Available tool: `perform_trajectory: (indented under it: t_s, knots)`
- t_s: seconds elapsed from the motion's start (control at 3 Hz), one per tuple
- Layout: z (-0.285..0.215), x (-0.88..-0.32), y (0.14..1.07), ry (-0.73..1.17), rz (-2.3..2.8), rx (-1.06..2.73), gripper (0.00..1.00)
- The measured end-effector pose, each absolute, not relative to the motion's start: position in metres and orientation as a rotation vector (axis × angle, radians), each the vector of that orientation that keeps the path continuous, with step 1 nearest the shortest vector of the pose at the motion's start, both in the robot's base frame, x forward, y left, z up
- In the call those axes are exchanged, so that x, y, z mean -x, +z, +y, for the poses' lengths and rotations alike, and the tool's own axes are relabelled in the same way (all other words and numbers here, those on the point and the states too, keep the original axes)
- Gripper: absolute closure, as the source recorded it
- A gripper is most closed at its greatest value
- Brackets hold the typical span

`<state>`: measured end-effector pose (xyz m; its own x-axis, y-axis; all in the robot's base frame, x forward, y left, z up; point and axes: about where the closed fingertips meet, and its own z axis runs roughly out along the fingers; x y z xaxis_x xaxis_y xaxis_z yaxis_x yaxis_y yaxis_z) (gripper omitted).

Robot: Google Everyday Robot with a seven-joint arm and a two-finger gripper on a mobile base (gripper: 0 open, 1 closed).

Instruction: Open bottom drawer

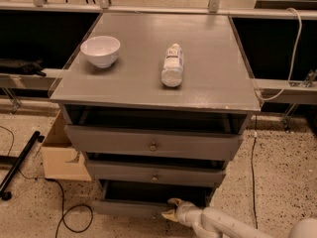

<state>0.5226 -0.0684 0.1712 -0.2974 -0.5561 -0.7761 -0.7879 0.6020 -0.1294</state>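
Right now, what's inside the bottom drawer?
Only a dark strip of the bottom drawer shows, with nothing visible in it; the middle drawer covers the rest. The gripper is at its front edge.

Matt grey cabinet top (148,83), a bit chipped along the front edge. Glossy white bowl (100,50), looks ceramic. Clear plastic bottle (172,66) with a paper-ish label. Same matt grey on the bottom drawer (124,208), smooth cream plastic gripper (170,209) right at its front. Small metal knob (154,177) on the middle drawer (119,171). Plain brown cardboard box (62,160), speckled stone-look floor (277,172).

tool (171,208) before bottom drawer (126,208), bowl (100,50) left of bottle (173,65) on cabinet (213,81).
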Motion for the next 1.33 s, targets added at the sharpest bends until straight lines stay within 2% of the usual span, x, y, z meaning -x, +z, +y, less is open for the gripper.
perform_trajectory:
  t_s: [1.33]
  knots:
    - [-0.071, -0.507, 0.169, 0.360, 2.013, 1.061, 1.00]
